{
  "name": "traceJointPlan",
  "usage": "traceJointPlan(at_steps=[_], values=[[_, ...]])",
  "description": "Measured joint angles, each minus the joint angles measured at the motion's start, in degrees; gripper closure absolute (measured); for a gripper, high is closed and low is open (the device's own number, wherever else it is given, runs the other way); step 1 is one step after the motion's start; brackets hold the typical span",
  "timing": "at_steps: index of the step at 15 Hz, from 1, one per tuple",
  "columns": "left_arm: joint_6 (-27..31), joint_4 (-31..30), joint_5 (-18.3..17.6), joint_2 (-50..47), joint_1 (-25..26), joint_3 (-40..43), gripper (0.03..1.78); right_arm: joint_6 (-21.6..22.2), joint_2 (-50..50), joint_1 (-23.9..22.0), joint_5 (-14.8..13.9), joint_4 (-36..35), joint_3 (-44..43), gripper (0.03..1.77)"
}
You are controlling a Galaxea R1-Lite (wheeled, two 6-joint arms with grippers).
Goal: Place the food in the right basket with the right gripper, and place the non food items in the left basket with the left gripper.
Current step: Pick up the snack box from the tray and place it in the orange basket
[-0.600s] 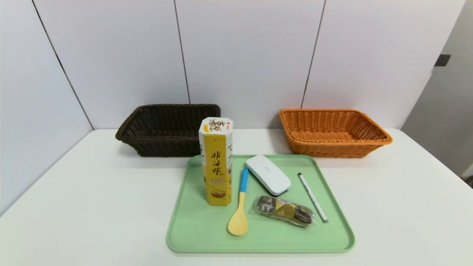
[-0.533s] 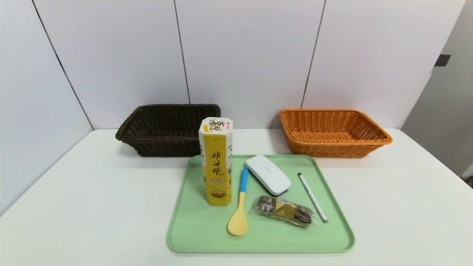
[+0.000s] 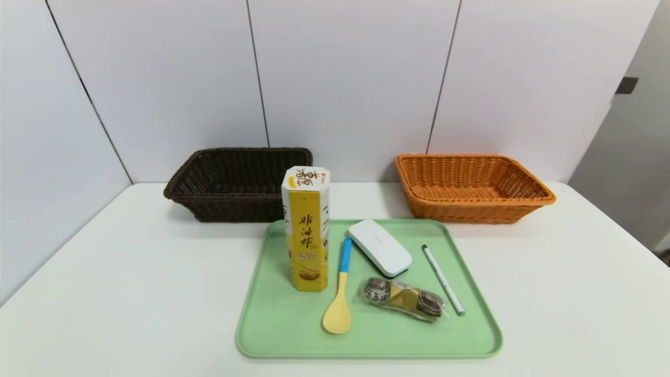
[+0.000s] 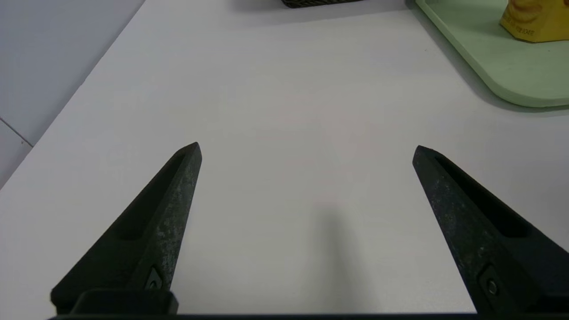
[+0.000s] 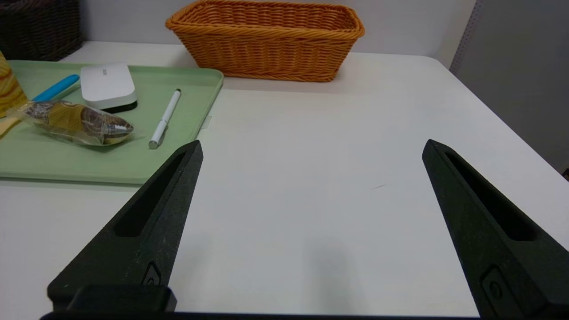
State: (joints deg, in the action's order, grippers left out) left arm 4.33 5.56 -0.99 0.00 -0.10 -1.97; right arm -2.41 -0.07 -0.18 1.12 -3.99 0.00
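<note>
We see the left pincer [image 4: 306, 146] spread wide and empty over bare desk [image 3: 131, 272], left of the green tray [image 3: 282, 335]. On the tray stand an upright yellow carton [image 3: 306, 230] printed "非油炸", a spoon [image 3: 339, 293], a white case [image 3: 380, 247], a wrapped snack [image 3: 402, 298] and a pen [image 3: 443, 280] angled toward the orange basket [image 3: 471, 188]. Right of the tray our right pincer [image 5: 311, 144] gapes empty.

Woven wicker orange basket [image 3: 473, 187], matt plastic tray [image 3: 272, 335], crinkly clear snack wrapper [image 3: 402, 298]
</note>
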Motion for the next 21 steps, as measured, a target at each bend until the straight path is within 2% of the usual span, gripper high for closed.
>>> traceJointPlan(at_steps=[8, 10, 13, 15, 18, 21], values=[[-2.2, 0.3, 0.2, 0.0, 0.0, -0.2, 0.12, -1.9, 0.0, 0.0, 0.6, -0.6, 0.0, 0.09], [-2.3, 2.9, 0.1, 0.0, 0.0, -1.4, 0.12, -2.0, 0.1, 0.0, 0.5, 1.9, -2.0, 0.09], [-3.0, 11.7, 0.0, 0.0, 0.0, -7.0, 0.12, -1.9, 1.2, 0.0, 0.5, 9.0, -9.4, 0.09], [-3.2, 17.5, -0.2, 1.0, 0.0, -12.3, 0.12, -1.7, 4.0, 0.0, 0.5, 10.7, -13.1, 0.09], [-3.3, 19.6, -0.2, 7.2, 0.0, -19.2, 0.12, -1.6, 10.4, 0.7, 0.6, 10.9, -17.2, 0.09], [-3.4, 19.8, -0.2, 17.7, 0.0, -26.6, 0.12, -1.7, 18.7, 1.5, 0.5, 11.0, -22.2, 0.09]])
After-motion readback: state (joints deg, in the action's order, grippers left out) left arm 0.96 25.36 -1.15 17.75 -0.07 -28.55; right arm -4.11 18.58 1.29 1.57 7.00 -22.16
